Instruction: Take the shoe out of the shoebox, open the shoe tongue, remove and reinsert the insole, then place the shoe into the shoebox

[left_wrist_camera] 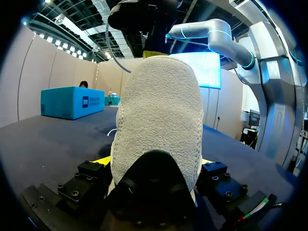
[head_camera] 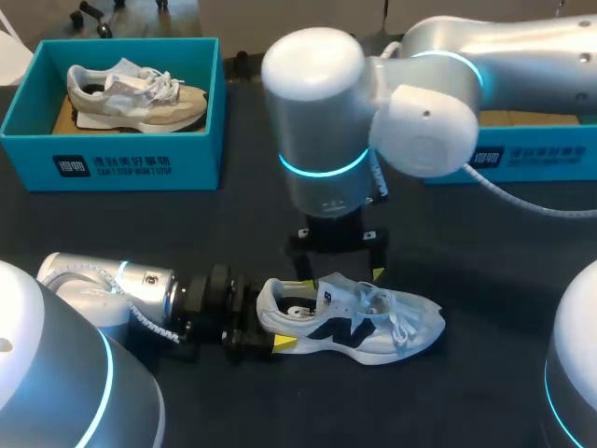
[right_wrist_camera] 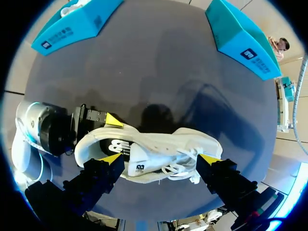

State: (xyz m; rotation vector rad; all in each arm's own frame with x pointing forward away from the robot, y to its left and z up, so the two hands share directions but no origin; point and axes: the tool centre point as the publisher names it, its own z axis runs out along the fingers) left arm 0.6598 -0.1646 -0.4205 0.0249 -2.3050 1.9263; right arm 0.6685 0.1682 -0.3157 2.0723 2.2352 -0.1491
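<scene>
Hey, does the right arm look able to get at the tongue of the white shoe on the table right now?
Probably yes: the right gripper hangs open right above the shoe, and the left gripper grips only its heel, leaving the tongue uncovered.

I seem to be running a robotics lab or demo bay. My left arm (head_camera: pixel 103 289) and right arm (head_camera: pixel 317 103), silver with glowing cyan rings, work over a dark cloth-covered surface (head_camera: pixel 233 224). It is staged with a teal shoebox (head_camera: pixel 112 163), a second shoebox (head_camera: pixel 532 159) and two shoes (head_camera: pixel 359 317).
</scene>
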